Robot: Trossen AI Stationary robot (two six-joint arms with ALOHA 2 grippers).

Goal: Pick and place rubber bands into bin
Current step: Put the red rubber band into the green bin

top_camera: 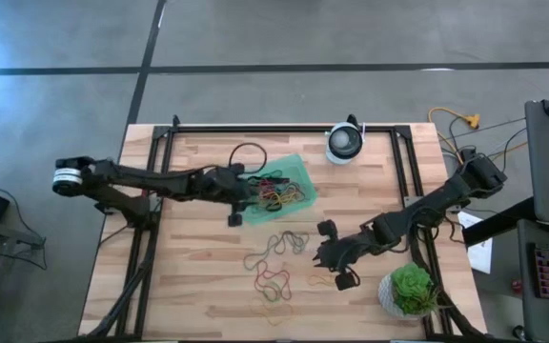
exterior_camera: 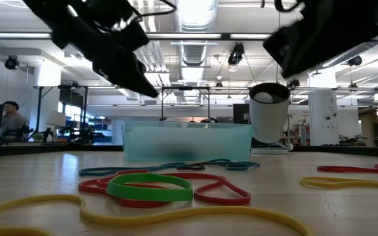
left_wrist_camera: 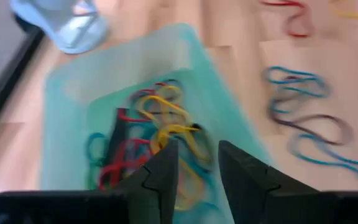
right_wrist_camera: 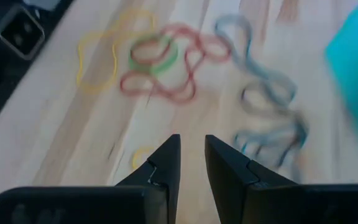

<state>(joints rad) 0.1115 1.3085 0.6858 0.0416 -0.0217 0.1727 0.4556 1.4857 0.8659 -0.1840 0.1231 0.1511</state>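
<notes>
The green translucent bin (top_camera: 298, 170) sits far of the table's middle, with several red, yellow and dark rubber bands (left_wrist_camera: 151, 134) piled inside. My left gripper (top_camera: 254, 198) (left_wrist_camera: 197, 158) hovers open over the bin's near-left part, above that pile. Loose bands lie flat on the wood: blue-grey ones (top_camera: 279, 243) (right_wrist_camera: 263, 93), red with a green one (top_camera: 273, 281) (right_wrist_camera: 160, 62), and yellow ones (top_camera: 320, 281) (right_wrist_camera: 98, 62). My right gripper (top_camera: 320, 253) (right_wrist_camera: 191, 155) hangs above bare wood just right of them, fingers narrowly open, a small yellow band (right_wrist_camera: 140, 155) beside one finger.
A round white device (top_camera: 345, 143) stands at the far edge, right of the bin. A green plant (top_camera: 411, 289) sits at the near right corner. Cables (top_camera: 465, 124) trail off the far right. A black cable loop (top_camera: 246, 152) arches off my left gripper. Metal frame rails run along both sides.
</notes>
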